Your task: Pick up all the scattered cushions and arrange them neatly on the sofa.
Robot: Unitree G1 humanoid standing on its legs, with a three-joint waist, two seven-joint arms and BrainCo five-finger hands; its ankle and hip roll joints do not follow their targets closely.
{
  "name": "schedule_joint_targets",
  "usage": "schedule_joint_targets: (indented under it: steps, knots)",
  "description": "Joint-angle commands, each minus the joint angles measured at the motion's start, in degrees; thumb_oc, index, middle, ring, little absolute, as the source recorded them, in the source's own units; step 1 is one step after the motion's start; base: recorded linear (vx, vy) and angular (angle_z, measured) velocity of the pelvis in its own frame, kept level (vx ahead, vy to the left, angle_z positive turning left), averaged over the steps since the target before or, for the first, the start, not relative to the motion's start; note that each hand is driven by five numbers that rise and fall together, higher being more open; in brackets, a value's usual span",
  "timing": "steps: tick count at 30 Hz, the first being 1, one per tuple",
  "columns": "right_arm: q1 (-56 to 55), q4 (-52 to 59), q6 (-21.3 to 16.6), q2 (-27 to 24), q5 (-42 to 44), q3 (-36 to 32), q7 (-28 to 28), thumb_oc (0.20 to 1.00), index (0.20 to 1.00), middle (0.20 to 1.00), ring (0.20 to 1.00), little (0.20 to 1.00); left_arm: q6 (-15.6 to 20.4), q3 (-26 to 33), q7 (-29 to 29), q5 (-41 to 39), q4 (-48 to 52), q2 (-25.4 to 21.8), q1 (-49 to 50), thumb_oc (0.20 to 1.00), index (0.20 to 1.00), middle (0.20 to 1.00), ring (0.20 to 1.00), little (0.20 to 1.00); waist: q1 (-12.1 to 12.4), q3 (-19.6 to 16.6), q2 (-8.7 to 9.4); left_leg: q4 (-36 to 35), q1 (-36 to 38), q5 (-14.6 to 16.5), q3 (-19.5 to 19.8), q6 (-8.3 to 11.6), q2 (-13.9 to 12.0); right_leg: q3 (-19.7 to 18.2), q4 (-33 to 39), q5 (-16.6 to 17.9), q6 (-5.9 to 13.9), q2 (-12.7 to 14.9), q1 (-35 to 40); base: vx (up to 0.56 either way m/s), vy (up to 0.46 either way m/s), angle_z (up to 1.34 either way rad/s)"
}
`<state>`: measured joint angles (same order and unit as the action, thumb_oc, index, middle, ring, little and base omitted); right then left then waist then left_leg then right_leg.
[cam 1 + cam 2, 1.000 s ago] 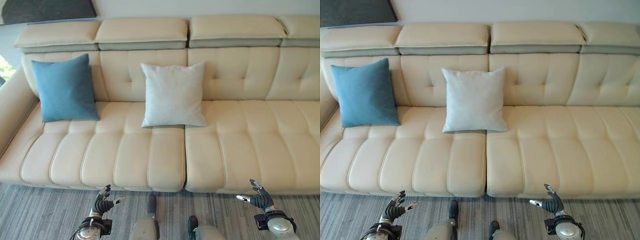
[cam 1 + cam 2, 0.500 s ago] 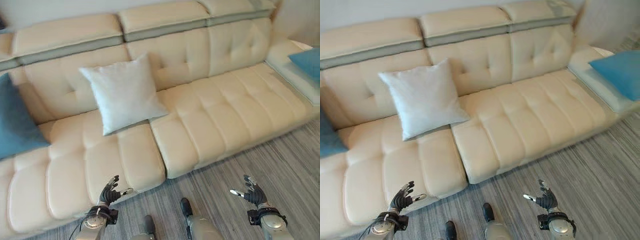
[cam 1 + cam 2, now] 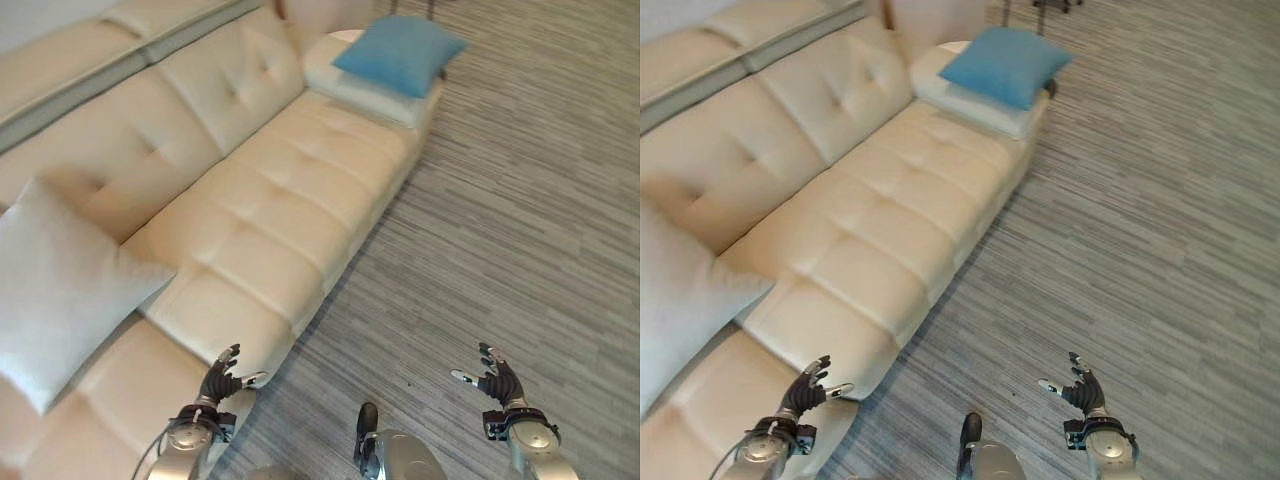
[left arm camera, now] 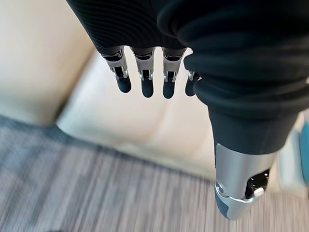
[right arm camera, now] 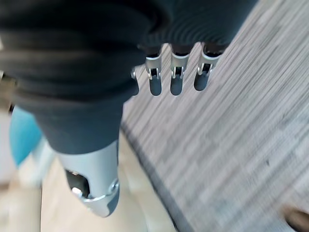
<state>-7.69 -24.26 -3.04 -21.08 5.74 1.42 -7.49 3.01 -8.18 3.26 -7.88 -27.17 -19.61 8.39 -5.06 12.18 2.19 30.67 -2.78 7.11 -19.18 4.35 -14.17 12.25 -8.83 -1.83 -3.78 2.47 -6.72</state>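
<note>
A blue cushion (image 3: 398, 52) lies flat on the armrest at the far end of the cream sofa (image 3: 270, 200), one corner pointing out over the grey carpet (image 3: 520, 220). A white cushion (image 3: 55, 290) leans upright against the sofa's backrest, nearer the robot. The left hand (image 3: 222, 380) hovers by the seat's front edge, fingers spread and empty. The right hand (image 3: 497, 381) hangs over the carpet, also spread and empty.
</note>
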Motion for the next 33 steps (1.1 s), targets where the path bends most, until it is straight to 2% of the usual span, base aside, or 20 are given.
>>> schedule_joint_targets:
  steps: [1, 3, 4, 6, 8, 10, 12, 14, 16, 17, 18, 19, 20, 21, 22, 25, 26, 28, 31, 33]
  knots:
    - [0.4, 4.3, -1.8, -1.8, 0.8, -0.2, -0.7, 1.000, 1.000, 1.000, 1.000, 1.000, 2.2, -0.7, 0.4, 0.2, 2.9, -0.7, -0.1, 1.000, 1.000, 1.000, 1.000, 1.000, 0.9, 0.4, 1.10, -1.4, -6.4, -0.7, 5.2, -3.17, 7.2, -4.1, 1.2, -4.3, 5.48, 0.1, 4.1, 0.23, -0.056, -0.96]
    - [0.0, 4.7, -2.2, -1.8, 1.4, -0.4, -0.6, 1.000, 1.000, 1.000, 1.000, 1.000, 2.1, -1.3, 0.0, 1.2, 2.7, -0.9, 0.1, 1.000, 1.000, 1.000, 1.000, 1.000, 1.9, 0.6, 1.59, -5.4, -9.6, -0.1, 7.3, -3.63, 9.6, -6.4, 2.3, -4.9, 6.03, -0.2, 6.0, 0.27, -0.064, -1.02]
    - [-0.2, 4.5, -2.2, -1.9, 1.5, -0.3, -0.8, 1.000, 1.000, 1.000, 1.000, 1.000, 2.0, -1.6, 0.1, 1.7, 2.7, -0.9, 0.1, 1.000, 1.000, 1.000, 1.000, 1.000, 2.5, 0.9, 1.51, -7.6, -12.1, -1.7, 8.7, -3.60, 10.9, -7.5, 2.7, -5.1, 5.90, -0.9, 7.0, 0.32, -0.051, -0.54]
    - [0.3, 3.5, -2.2, -1.8, 1.5, 0.2, -1.3, 1.000, 1.000, 1.000, 1.000, 1.000, 1.8, -1.5, -0.1, 2.3, 3.1, -1.0, 0.3, 1.000, 1.000, 1.000, 1.000, 1.000, 4.1, 1.0, 0.71, -15.6, -14.9, -7.2, 12.5, -2.66, 14.2, -9.8, 3.9, -5.5, 5.94, -3.1, 9.3, 0.34, -0.032, -0.43]
    - [0.9, 2.8, -2.4, -1.5, 1.4, 0.7, -1.7, 1.000, 1.000, 1.000, 1.000, 1.000, 1.7, -1.3, 0.1, 2.6, 3.0, -0.6, 0.3, 1.000, 1.000, 1.000, 1.000, 1.000, 5.6, 1.0, 0.17, -21.9, -16.6, -10.5, 14.7, -1.68, 16.2, -12.4, 5.0, -6.4, 5.98, -4.7, 11.7, 0.39, -0.008, -0.65]
    - [1.1, 2.9, -2.1, -1.2, 1.3, 0.8, -1.7, 1.000, 1.000, 1.000, 1.000, 1.000, 1.6, -0.8, 0.1, 2.9, 3.1, -0.6, 0.7, 1.000, 1.000, 1.000, 1.000, 1.000, 6.5, 0.4, -0.08, -23.5, -18.0, -12.0, 14.3, -1.82, 16.4, -14.7, 5.2, -7.1, 6.09, -5.2, 13.7, 0.46, 0.057, -0.84]
    - [0.6, 3.4, -2.0, -0.5, 0.7, 1.0, -0.7, 1.000, 1.000, 1.000, 1.000, 1.000, 1.4, 0.1, -0.1, 3.1, 2.6, -0.5, 1.7, 1.000, 1.000, 1.000, 1.000, 1.000, 7.2, -1.1, -0.21, -24.3, -15.9, -12.2, 14.2, -3.11, 16.0, -16.3, 4.2, -8.6, 6.86, -4.7, 15.9, 0.50, 0.140, -0.69]
    - [1.1, 3.2, -2.0, -0.1, -0.3, 1.6, -0.3, 1.000, 1.000, 1.000, 1.000, 1.000, 1.3, 0.4, 0.0, 2.6, 2.1, -0.2, 1.7, 1.000, 1.000, 1.000, 1.000, 1.000, 7.6, -2.1, 0.36, -23.3, -14.8, -11.2, 13.8, -4.32, 16.7, -16.5, -0.2, -7.5, 8.84, -2.7, 14.6, 0.42, 0.158, -1.06]
    - [2.3, 4.0, -2.1, 0.2, -0.3, 2.4, 0.3, 1.000, 1.000, 1.000, 1.000, 1.000, 1.3, 0.3, 0.2, 1.9, 2.0, -0.7, 1.1, 1.000, 1.000, 1.000, 1.000, 1.000, 7.4, -1.8, 1.02, -22.5, -12.7, -9.0, 11.9, -5.42, 16.8, -16.0, -8.4, -2.3, 12.00, -0.3, 11.6, 0.36, 0.115, -0.89]
    - [2.8, 4.2, -2.0, 0.3, -0.6, 2.6, 0.4, 1.000, 1.000, 1.000, 1.000, 1.000, 1.3, 0.4, 0.4, 1.6, 2.0, -0.8, 0.8, 1.000, 1.000, 1.000, 1.000, 1.000, 7.6, -1.8, 0.69, -22.6, -11.7, -8.3, 11.1, -5.70, 16.2, -15.2, -12.0, 0.3, 13.22, 0.4, 9.4, 0.32, 0.080, -0.80]
    - [3.7, 4.0, -2.1, 0.4, -1.2, 3.3, 0.5, 1.000, 1.000, 1.000, 1.000, 1.000, 1.5, 0.7, 0.9, 1.4, 2.0, -1.0, 0.6, 1.000, 1.000, 1.000, 1.000, 1.000, 7.5, -1.4, 0.25, -22.8, -9.4, -6.7, 9.8, -6.17, 15.7, -12.8, -14.6, 1.4, 13.85, 2.3, 6.7, 0.29, 0.076, -0.75]
    - [4.0, 4.2, -1.8, 0.6, -1.4, 3.5, 0.6, 1.000, 1.000, 1.000, 1.000, 1.000, 1.5, 0.7, 0.9, 1.2, 2.1, -1.2, 0.3, 1.000, 1.000, 1.000, 1.000, 1.000, 7.4, -1.1, -0.27, -23.1, -7.5, -5.7, 9.3, -6.46, 15.2, -10.9, -15.4, 1.3, 13.38, 3.3, 4.4, 0.43, 0.098, -0.51]
    - [4.4, 4.7, -1.9, 0.5, -1.5, 4.0, 0.8, 1.000, 1.000, 1.000, 1.000, 1.000, 1.7, 0.9, 1.3, 1.1, 2.3, -1.4, 0.2, 1.000, 1.000, 1.000, 1.000, 1.000, 7.0, -0.7, -1.42, -24.5, -4.2, -4.1, 9.0, -6.50, 14.5, -7.1, -14.2, -0.6, 12.10, 3.9, 0.3, 0.31, 0.064, -0.68]
    - [4.4, 4.8, -1.9, 0.5, -1.5, 4.0, 0.8, 1.000, 1.000, 1.000, 1.000, 1.000, 1.7, 0.9, 1.3, 1.1, 2.3, -1.3, 0.2, 1.000, 1.000, 1.000, 1.000, 1.000, 6.8, -0.7, -1.43, -24.5, -4.1, -4.1, 9.2, -6.48, 14.6, -6.9, -14.3, -0.8, 12.09, 4.0, 0.5, 0.43, 0.023, -0.61]
    - [4.4, 5.3, -2.0, 0.1, -1.1, 3.8, 0.8, 1.000, 1.000, 1.000, 1.000, 1.000, 1.8, 1.0, 1.5, 0.8, 2.2, -1.5, -0.2, 1.000, 1.000, 1.000, 1.000, 1.000, 6.0, 0.2, -2.11, -25.2, -1.4, -2.4, 9.0, -6.28, 14.3, -3.2, -11.1, -1.9, 11.45, 4.9, -3.7, 0.33, -0.046, -0.31]
    - [4.7, 5.4, -1.9, -0.1, -0.9, 3.9, 0.6, 1.000, 1.000, 1.000, 1.000, 1.000, 2.0, 1.2, 1.8, 1.0, 1.7, -1.3, -0.4, 1.000, 1.000, 1.000, 1.000, 1.000, 5.0, 1.1, -2.15, -26.2, 1.8, -0.6, 9.1, -5.87, 14.7, -1.2, -5.8, 0.3, 11.77, 5.4, -7.3, 0.25, -0.061, -0.13]
    - [4.7, 5.4, -1.9, -0.1, -0.9, 3.9, 0.6, 1.000, 1.000, 1.000, 1.000, 1.000, 2.0, 1.2, 1.8, 1.0, 1.7, -1.3, -0.4, 1.000, 1.000, 1.000, 1.000, 1.000, 4.9, 1.4, -2.38, -26.2, 2.3, -0.3, 9.3, -5.82, 14.5, -1.0, -5.7, 0.0, 11.81, 5.3, -6.7, 0.42, -0.156, 0.20]
    - [4.2, 5.8, -1.8, -0.2, -1.3, 3.5, 0.6, 1.000, 1.000, 1.000, 1.000, 1.000, 2.4, 1.7, 1.9, 1.8, 1.7, -0.7, -0.5, 1.000, 1.000, 1.000, 1.000, 1.000, 3.2, 2.0, -2.75, -27.4, 6.7, 2.4, 10.8, -4.01, 14.4, -1.9, 4.8, 4.9, 13.89, 7.0, -11.4, 0.64, -0.270, 0.36]
    - [4.2, 5.8, -1.8, -0.4, -1.7, 3.5, 0.4, 1.000, 1.000, 1.000, 1.000, 1.000, 2.4, 1.7, 2.1, 2.2, 1.7, -0.6, -0.6, 1.000, 1.000, 1.000, 1.000, 1.000, 2.7, 2.3, -3.30, -27.8, 8.5, 3.5, 11.4, -3.62, 13.8, -2.4, 5.9, 5.8, 14.40, 7.4, -12.8, 0.26, -0.124, 0.20]
    - [2.4, 6.9, -1.8, -0.7, -1.7, 2.9, 1.1, 1.000, 1.000, 1.000, 1.000, 1.000, 2.5, 1.6, 1.9, 3.1, 1.8, -0.7, -0.5, 1.000, 1.000, 1.000, 1.000, 1.000, 1.2, 1.3, -3.26, -28.3, 12.9, 6.3, 13.6, -2.58, 13.2, -6.5, 5.5, 7.8, 14.86, 7.8, -12.8, 0.64, -0.362, 0.30]
